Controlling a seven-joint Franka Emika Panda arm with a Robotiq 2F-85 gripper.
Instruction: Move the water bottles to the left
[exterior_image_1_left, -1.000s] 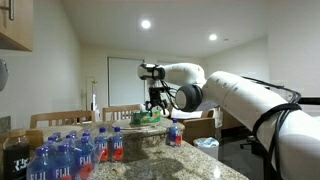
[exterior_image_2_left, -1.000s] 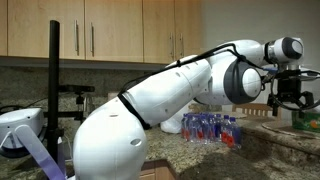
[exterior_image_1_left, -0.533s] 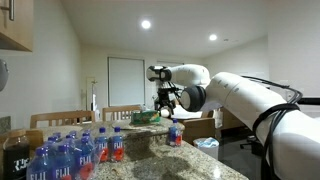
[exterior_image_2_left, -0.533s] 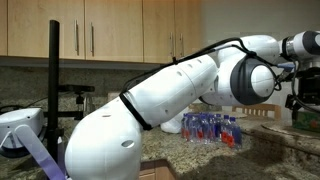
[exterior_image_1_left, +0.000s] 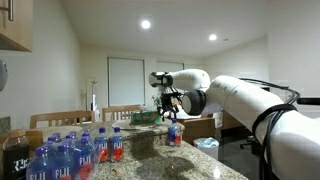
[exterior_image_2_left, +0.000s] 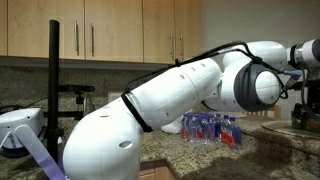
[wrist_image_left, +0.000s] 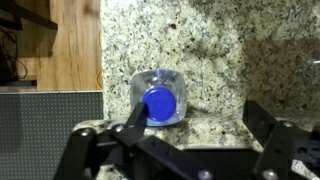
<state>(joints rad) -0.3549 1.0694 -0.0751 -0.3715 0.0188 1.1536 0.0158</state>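
Note:
One water bottle (exterior_image_1_left: 176, 133) with a blue cap and a red label stands alone on the granite counter (exterior_image_1_left: 190, 160). My gripper (exterior_image_1_left: 172, 103) hangs open just above it. From above, in the wrist view, the bottle's blue cap (wrist_image_left: 159, 103) lies beside my left fingertip (wrist_image_left: 136, 114), while the right fingertip (wrist_image_left: 262, 115) is far off; nothing sits between the fingers of the gripper (wrist_image_left: 198, 118). More small water bottles (exterior_image_1_left: 110, 146) stand grouped further along the counter, and they also show in an exterior view as a cluster (exterior_image_2_left: 210, 128). There the gripper (exterior_image_2_left: 306, 104) is cut by the frame edge.
A wrapped pack of FIJI bottles (exterior_image_1_left: 55, 160) stands at the near end of the counter. The counter edge (wrist_image_left: 100, 60) runs close beside the lone bottle, with floor beyond. A green item (exterior_image_1_left: 148, 117) lies on a table behind. Wooden cabinets (exterior_image_2_left: 120, 35) hang above.
The open gripper has travelled sideways from the green item's side to a spot over the lone bottle; in the other exterior view it has slid to the frame edge.

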